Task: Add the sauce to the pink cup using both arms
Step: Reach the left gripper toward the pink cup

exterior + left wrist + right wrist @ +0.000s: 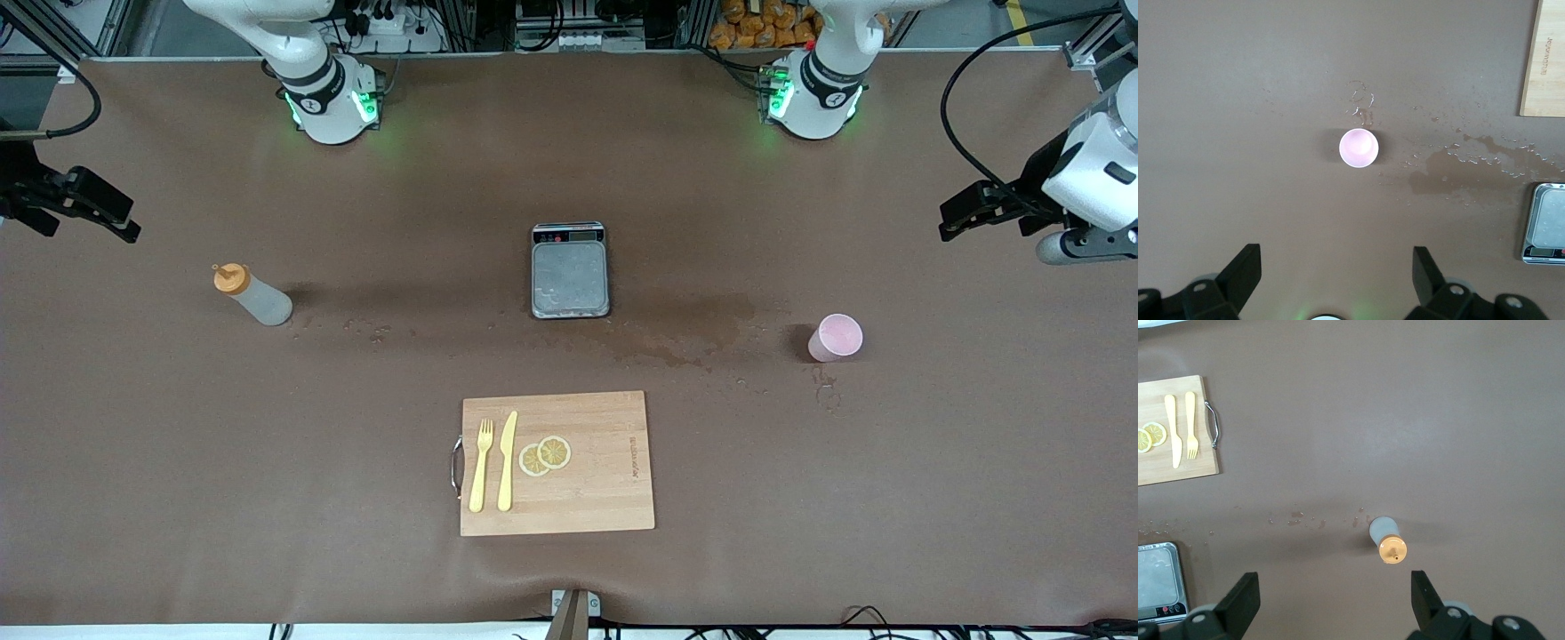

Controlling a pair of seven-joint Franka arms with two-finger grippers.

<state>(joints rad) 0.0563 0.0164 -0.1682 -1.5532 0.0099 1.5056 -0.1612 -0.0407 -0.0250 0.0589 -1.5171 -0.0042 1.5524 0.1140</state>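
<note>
Both end effectors, left and right, hang wide open, empty, above round pink cup and translucent sauce.

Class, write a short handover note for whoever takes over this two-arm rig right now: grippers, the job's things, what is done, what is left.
Left gripper: open, empty, up over the pink cup at the left arm's end of the table.
Right gripper: open, empty, up over the sauce bottle at the right arm's end.
Both stand upright on the table, the scale between them.
Done: nothing gripped.
Left: pick up bottle and cup, squeeze sauce into cup.
</note>
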